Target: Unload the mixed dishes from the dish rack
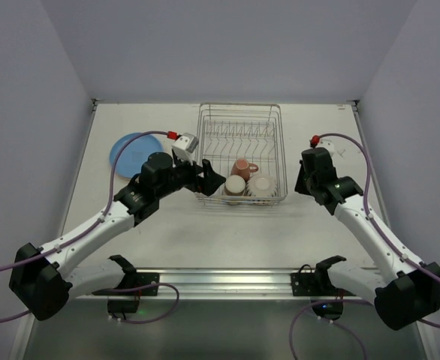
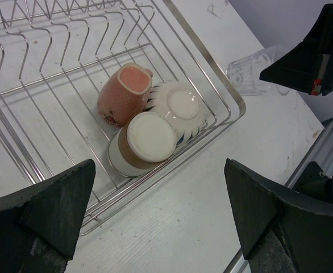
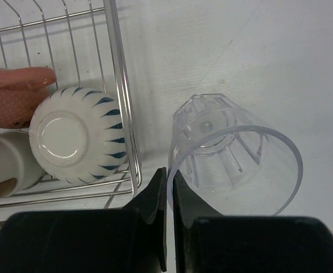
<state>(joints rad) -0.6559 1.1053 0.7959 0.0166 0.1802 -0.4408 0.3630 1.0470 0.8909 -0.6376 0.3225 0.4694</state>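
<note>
The dish rack [image 1: 239, 106] stands on the worktop [image 1: 205, 240] about midway between the left and right edges, closer to the far edge than to the near one. Our right hand [image 3: 167, 183] is closed almost fully, and the wall of the glass tumbler [image 3: 234, 153] is pinched between its two fingers at the rim. The tumbler is outside the rack, tilted, between the rack and the right edge of the worktop; we cannot tell if it touches the surface. Our left hand [image 2: 159, 187] is open wide and holds nothing; it hovers over the near left corner of the rack. In the near right corner of the rack three pieces touch each other: a pink cup [image 2: 124, 94] turned bottom up, a second cup [image 2: 149, 139] turned bottom up, and a ribbed bowl [image 2: 180, 108], also bottom up. A blue plate [image 1: 130, 150] lies flat near the left edge. We judge the tumbler to be light, stiff, smooth and easy to break, so a pinch on one wall may slip or let it swing, and it needs a gentle landing. The cups and the bowl look like glazed ceramic, heavier and slippery. For the second cup we think the best hold is across its body; the bowl offers only its foot ring or its rim, and the wires leave little room there.
</note>
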